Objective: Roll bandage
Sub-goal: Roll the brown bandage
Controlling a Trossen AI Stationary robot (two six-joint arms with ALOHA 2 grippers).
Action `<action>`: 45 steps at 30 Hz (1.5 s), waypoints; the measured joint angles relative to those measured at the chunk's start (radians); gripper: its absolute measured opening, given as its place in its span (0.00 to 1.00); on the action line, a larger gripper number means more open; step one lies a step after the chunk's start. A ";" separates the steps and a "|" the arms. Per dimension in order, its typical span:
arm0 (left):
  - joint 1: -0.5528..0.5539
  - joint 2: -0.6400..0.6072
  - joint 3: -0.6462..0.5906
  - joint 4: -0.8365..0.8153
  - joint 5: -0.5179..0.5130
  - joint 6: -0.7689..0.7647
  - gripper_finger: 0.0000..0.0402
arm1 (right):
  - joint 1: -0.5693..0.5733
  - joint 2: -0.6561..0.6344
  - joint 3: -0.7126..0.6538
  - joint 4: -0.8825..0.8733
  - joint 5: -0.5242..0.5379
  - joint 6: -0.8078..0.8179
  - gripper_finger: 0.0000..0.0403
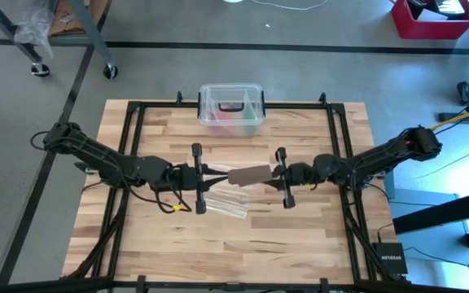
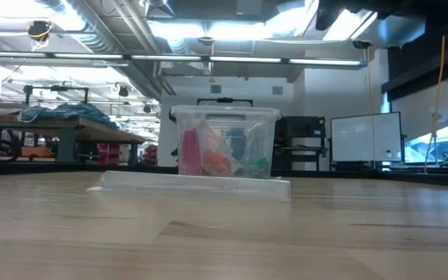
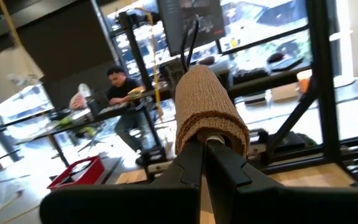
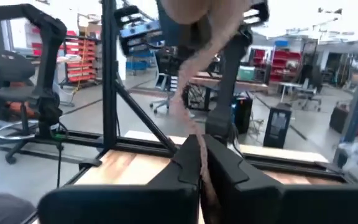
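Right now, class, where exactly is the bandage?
In the high view the bandage hangs above the table's middle, stretched between the left gripper and the right gripper, with the clear plastic box beyond it.

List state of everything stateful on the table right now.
bandage: partly rolled, held off the table between both grippers
left gripper: shut on the rolled end
right gripper: shut on the loose strip
clear plastic box: lid on, handle flat, items inside
clear plastic bag: lying flat on the table

Fingers (image 3: 204, 163) pinch rolled bandage (image 3: 209, 109); person (image 3: 124, 93) seemingly seated.
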 joint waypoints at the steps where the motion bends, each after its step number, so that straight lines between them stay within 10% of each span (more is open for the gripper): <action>1: 0.001 0.000 0.000 0.009 0.018 -0.003 0.00 | 0.008 0.005 0.000 -0.002 0.012 -0.011 0.03; 11: -0.040 0.000 -0.048 0.281 0.193 0.077 0.00 | 0.023 0.083 0.000 0.025 0.087 -0.051 0.01; 28: -0.061 0.000 -0.136 0.399 -0.220 0.390 0.00 | 0.094 0.105 0.106 -0.044 0.044 -0.019 0.01; 45: -0.033 0.046 -0.136 0.409 -0.240 0.427 0.00 | 0.285 0.105 0.329 -0.311 0.150 -0.006 0.02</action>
